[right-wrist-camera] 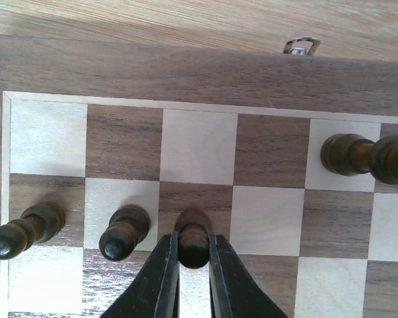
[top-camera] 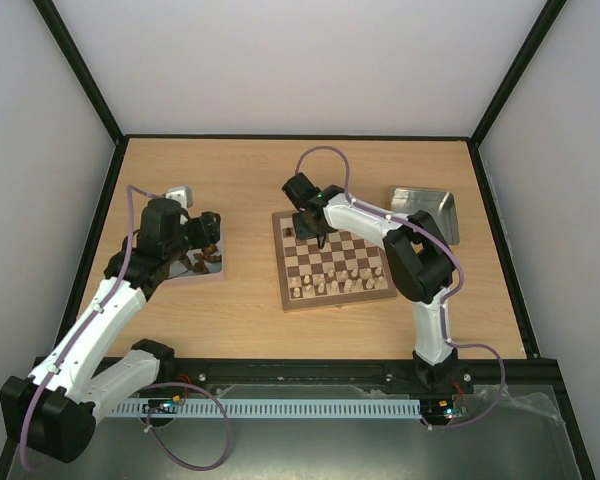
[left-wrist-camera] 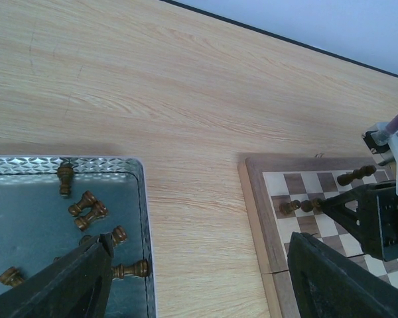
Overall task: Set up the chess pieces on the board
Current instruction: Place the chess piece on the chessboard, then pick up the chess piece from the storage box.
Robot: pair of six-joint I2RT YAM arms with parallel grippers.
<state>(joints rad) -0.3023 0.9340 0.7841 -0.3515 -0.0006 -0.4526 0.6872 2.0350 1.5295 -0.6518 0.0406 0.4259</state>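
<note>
The board (top-camera: 340, 300) lies mid-table, with pale pieces on its near rows. My right gripper (right-wrist-camera: 194, 248) is shut on the round head of a dark pawn (right-wrist-camera: 194, 228), which stands on a dark square in the second row from the far edge. Two more dark pawns (right-wrist-camera: 123, 232) stand to its left, and a taller dark piece (right-wrist-camera: 358, 158) stands in the back row at right. Several dark chess pieces (left-wrist-camera: 89, 212) lie on their sides in the left metal tray (left-wrist-camera: 66, 164). My left gripper (left-wrist-camera: 199, 265) hangs open over that tray's right rim, holding nothing.
A second metal tray (top-camera: 425, 210) sits right of the board, near the right arm. A small metal object (top-camera: 178, 193) sits at the board's far edge. Black frame rails border the table. Bare wood separates the left tray from the board's border (left-wrist-camera: 259, 218).
</note>
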